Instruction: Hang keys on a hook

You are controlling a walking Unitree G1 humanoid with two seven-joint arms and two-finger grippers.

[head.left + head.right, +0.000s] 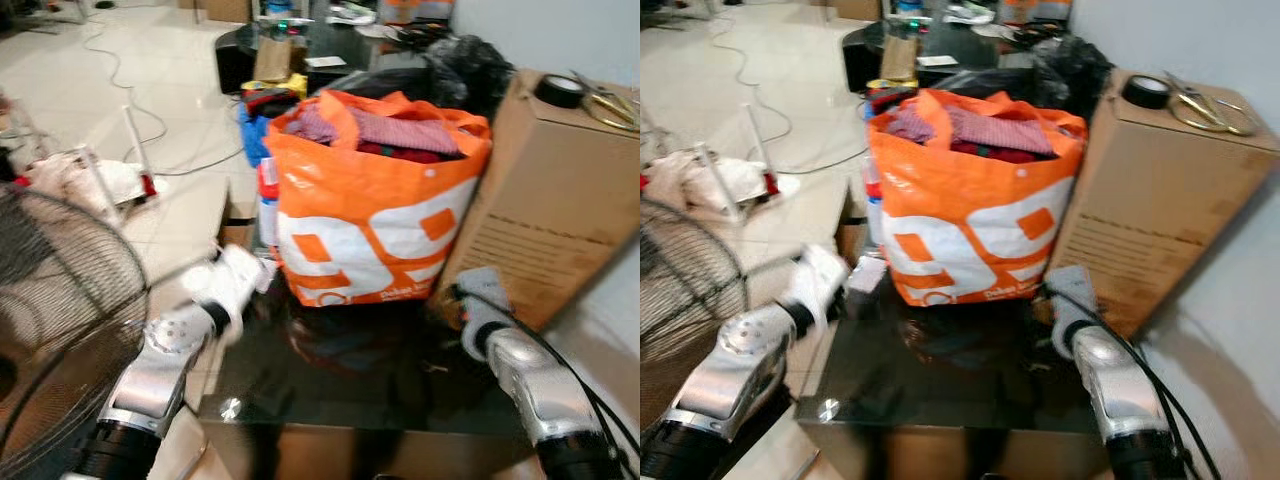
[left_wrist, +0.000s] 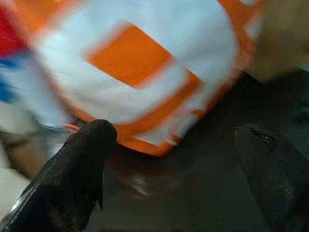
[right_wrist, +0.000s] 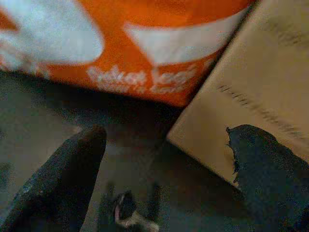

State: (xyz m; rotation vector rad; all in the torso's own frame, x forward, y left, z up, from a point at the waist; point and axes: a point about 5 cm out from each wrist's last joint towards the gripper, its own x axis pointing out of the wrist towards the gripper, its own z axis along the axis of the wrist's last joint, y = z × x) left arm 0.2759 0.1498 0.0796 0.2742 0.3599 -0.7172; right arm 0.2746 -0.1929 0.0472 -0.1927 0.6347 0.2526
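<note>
We make out the right gripper's own reflection in the black glass desk (image 1: pixel 380 395) in the right wrist view, low between the two black fingers. The right gripper (image 3: pixel 166 140) hovers over that spot near the desk's right side, its jaws spread wide with nothing between them, pointing at the corner where the orange-and-white bag (image 1: pixel 370 230) meets the cardboard box (image 1: pixel 550 220). The left gripper (image 2: pixel 176 133) reaches in over the desk's left edge, close to the bag's lower left corner, and we see its jaws apart and empty too. The bag stands upright on the desk, stuffed with clothes (image 1: pixel 395 132), and touches the box on its right. On top of the box lie a roll of black tape (image 1: pixel 558 90) and a pair of scissors (image 1: pixel 605 105). To our left stands a wire-caged fan (image 1: pixel 50 300), and a cable (image 1: pixel 120 70) trails across the pale floor beyond.
</note>
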